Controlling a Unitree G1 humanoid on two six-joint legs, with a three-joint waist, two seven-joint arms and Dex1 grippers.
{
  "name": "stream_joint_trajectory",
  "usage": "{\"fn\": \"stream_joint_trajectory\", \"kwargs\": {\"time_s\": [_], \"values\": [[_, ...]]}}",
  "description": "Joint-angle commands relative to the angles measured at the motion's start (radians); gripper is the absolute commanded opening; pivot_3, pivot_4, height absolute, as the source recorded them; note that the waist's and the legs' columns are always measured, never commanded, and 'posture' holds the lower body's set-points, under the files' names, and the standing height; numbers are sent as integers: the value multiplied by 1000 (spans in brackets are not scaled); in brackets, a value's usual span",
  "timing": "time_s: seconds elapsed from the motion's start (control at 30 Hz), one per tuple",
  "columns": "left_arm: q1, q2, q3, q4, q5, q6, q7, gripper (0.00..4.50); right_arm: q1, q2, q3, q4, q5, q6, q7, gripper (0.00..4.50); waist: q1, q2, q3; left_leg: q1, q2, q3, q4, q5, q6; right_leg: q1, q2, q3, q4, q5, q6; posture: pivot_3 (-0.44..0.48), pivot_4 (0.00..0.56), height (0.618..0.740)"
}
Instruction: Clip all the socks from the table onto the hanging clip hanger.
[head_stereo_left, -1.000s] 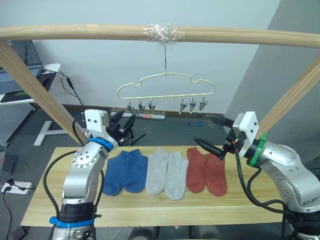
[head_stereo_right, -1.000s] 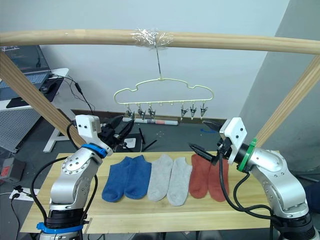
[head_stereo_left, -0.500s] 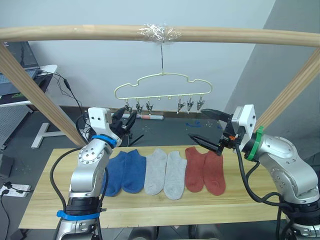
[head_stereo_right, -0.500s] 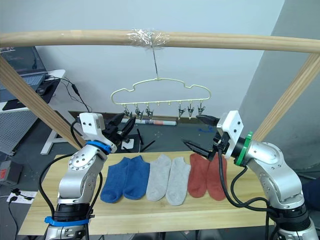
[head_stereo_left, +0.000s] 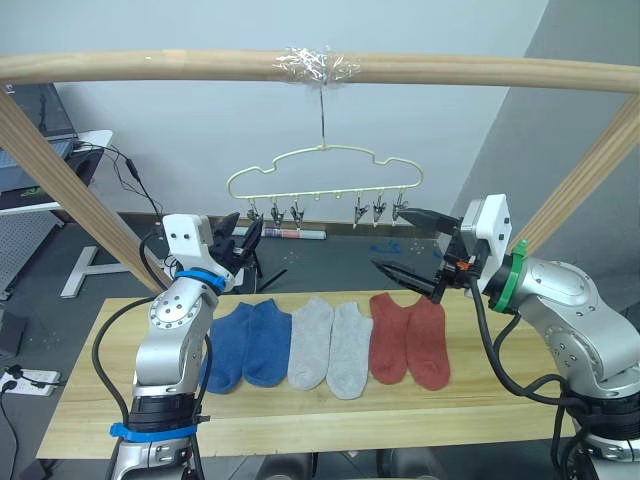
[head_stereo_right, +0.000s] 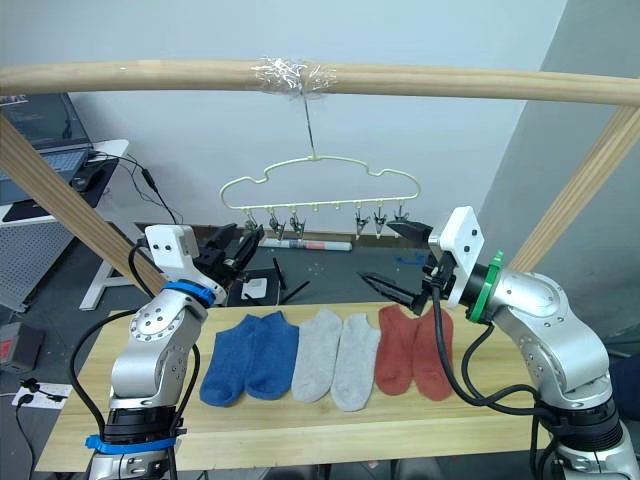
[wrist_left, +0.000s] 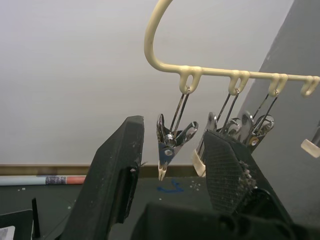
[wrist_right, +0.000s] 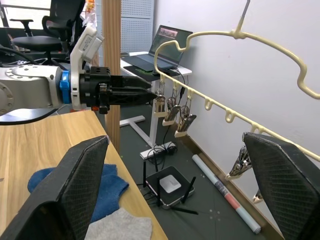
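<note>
Six socks lie in a row on the light wood table (head_stereo_left: 300, 415): two blue socks (head_stereo_left: 250, 343), two grey socks (head_stereo_left: 330, 345), two rust red socks (head_stereo_left: 410, 338). The pale-yellow clip hanger (head_stereo_left: 325, 168) hangs by its hook from the beam, with its metal clips (head_stereo_left: 300, 212) bare. My left gripper (head_stereo_left: 238, 238) is raised behind the blue socks, open and empty. In the left wrist view its fingers (wrist_left: 120, 165) frame the leftmost clip (wrist_left: 170, 142), short of touching it. My right gripper (head_stereo_left: 402, 243) hovers wide open over the far edge near the red socks, holding nothing.
A round wooden beam (head_stereo_left: 320, 68) spans the top, with slanted wooden posts (head_stereo_left: 60, 170) at both sides. Behind the table on the floor lie a black router (wrist_right: 170, 184) and a tube (head_stereo_left: 300, 234). A desk with a laptop (head_stereo_right: 40, 160) stands at far left.
My right gripper has risen and come a little nearer the hanger's right clips, still open. The left gripper has turned slightly. The socks have not moved.
</note>
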Motion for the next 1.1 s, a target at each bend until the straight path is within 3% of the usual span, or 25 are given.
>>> {"fn": "stream_joint_trajectory", "kwargs": {"time_s": [0.03,1.1], "values": [[-11,-3,3,-23,5,-18,6,2162,-24,-4,-17,-42,29,6,-6,4500,0,0,0,0,0,0,0,0,0,0,0,0,0,0,0,13,150,740],[-103,-17,-15,156,56,-146,0,2162,-69,-26,-24,-68,109,76,-15,4500,-3,0,0,-8,-1,-4,9,0,0,-3,0,-4,1,2,2,4,154,740]]}}
